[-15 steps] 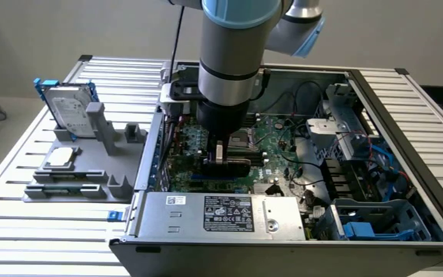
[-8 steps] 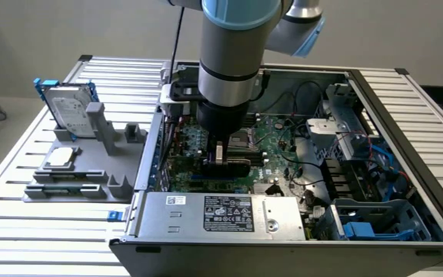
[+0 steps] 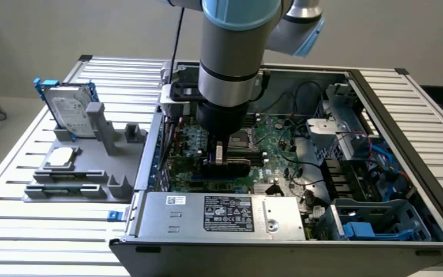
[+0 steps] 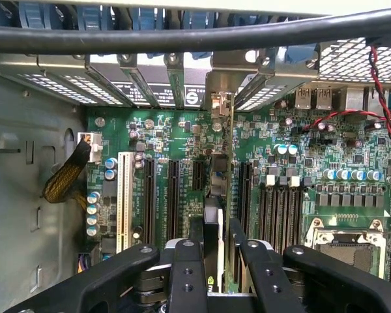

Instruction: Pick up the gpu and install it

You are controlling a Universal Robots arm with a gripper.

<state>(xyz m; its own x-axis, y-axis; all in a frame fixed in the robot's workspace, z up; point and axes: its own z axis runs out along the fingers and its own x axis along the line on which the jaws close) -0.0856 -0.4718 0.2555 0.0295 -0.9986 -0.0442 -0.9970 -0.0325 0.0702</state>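
One gpu (image 4: 215, 189) inside computer case (image 3: 283, 261)

A robotics lab bench is indicated. An opened black metal computer case (image 3: 283, 259) and a grey moulded parts fixture (image 3: 83, 167) are set on a ribbed silver aluminium-profile table (image 3: 44, 236), overhung by a silver-and-blue industrial robot arm (image 3: 233, 57).

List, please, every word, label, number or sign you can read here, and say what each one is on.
No text reads clearly.
Black label on the power supply: print and logos, too small.
White sticker beside it: too small.
Hard drive label: blurred.
Motherboard white print: too small.
Round sticker on a slot cover: mark unreadable.
gpu, held edge-on: no print visible.
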